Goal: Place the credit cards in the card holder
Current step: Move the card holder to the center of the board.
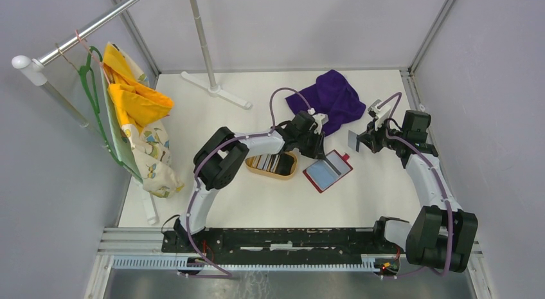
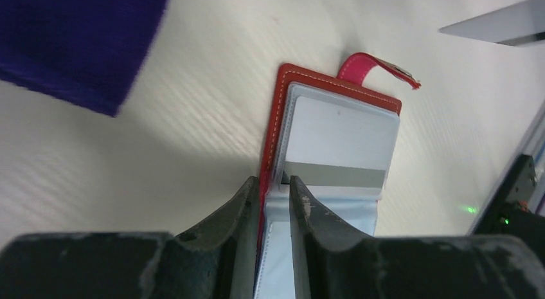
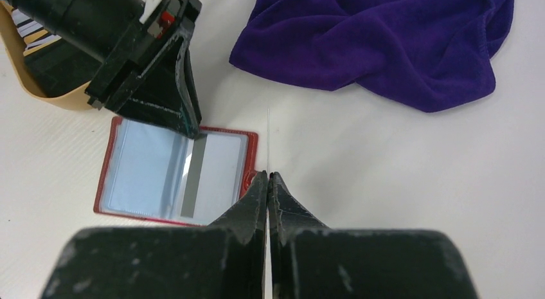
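- Lying in the tray (image 1: 273, 175) just left of the holder, spare cards (image 1: 267, 161) sit beside the left arm.
- Left claw (image 2: 273, 196) is narrow, astride the holder's (image 2: 270, 132) near edge, with red cover and clear sleeve seemingly pinched between its fingers.
- Holder lies open on the table (image 1: 257, 202), long axis running toward the right arm, tab at that end.
- Right claw (image 3: 268, 183) is clamped on a thin card (image 3: 268, 128) held on edge, just right of the holder; the sleeve lies left and below it.
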Robot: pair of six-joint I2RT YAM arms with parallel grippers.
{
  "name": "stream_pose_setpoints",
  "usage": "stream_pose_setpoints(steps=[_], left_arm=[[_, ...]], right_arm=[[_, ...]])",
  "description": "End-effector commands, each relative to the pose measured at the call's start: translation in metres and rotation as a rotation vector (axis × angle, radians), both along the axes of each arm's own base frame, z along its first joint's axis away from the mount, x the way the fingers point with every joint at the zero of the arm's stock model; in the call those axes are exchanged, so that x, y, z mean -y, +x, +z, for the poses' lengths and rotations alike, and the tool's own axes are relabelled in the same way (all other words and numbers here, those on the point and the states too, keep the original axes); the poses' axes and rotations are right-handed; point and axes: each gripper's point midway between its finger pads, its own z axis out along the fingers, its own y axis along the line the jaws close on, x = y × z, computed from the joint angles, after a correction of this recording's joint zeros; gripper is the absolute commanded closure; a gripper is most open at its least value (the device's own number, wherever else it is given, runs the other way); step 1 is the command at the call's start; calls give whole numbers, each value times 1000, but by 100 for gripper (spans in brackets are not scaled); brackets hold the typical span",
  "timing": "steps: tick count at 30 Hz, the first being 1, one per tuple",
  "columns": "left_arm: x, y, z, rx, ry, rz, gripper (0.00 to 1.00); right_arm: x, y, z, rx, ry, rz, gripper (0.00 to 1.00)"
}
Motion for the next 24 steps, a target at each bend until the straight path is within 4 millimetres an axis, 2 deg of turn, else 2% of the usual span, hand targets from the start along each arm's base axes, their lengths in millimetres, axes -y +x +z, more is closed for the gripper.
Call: stream_pose_setpoints(steps=[1, 5, 8, 12, 14, 17, 20, 24], left_arm=[[18, -43, 1, -48, -44, -195, 70], [19, -66, 3, -36, -72, -285, 69], [16, -65, 13, 9, -107, -249, 68], [-1, -44, 55, 164, -138, -82, 64], [-6, -46, 78, 212, -167, -62, 63], [3, -72, 95, 235, -187, -90, 64], [22, -103, 92, 223, -181, -109, 69], [42, -126, 82, 246, -131, -92, 73]], right_arm=[[-6, 2, 17, 62, 8, 60, 100], [-8, -3, 16, 61, -3, 92, 100], [-7, -7, 11, 50, -22, 109, 100], [-5, -10, 8, 38, -33, 115, 100], [-4, -10, 8, 39, -32, 113, 100], [-4, -9, 8, 40, -33, 112, 100], [-4, -9, 7, 35, -33, 109, 100], [-4, -9, 7, 33, -26, 106, 100]])
